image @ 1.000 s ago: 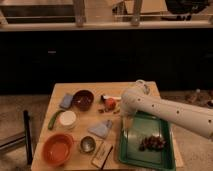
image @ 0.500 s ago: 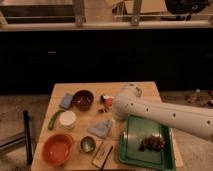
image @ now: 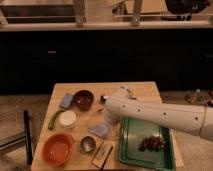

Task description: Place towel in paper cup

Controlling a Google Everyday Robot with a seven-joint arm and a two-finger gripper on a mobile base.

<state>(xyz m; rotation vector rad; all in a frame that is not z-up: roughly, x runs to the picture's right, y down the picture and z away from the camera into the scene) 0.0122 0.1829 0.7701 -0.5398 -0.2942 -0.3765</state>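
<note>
A crumpled grey-blue towel point(image: 99, 130) lies on the wooden table point(image: 142, 90) near its middle front. A white paper cup point(image: 67, 119) stands to the left of the towel. My white arm point(image: 160, 116) reaches in from the right. My gripper point(image: 106, 115) is at the arm's left end, just right of the towel and largely hidden by the arm's rounded wrist.
A dark red bowl point(image: 83, 99) and a blue sponge point(image: 66, 101) sit at the back left. An orange bowl point(image: 57, 149), a small metal cup point(image: 88, 144) and a wooden block point(image: 102, 154) are at the front. A green tray point(image: 131, 150) holding dark food point(image: 152, 143) is on the right. A green item point(image: 53, 120) lies by the left edge.
My arm has swung left and toward the table's front. Its end now sits just right of the towel instead of over the tray's left edge.
</note>
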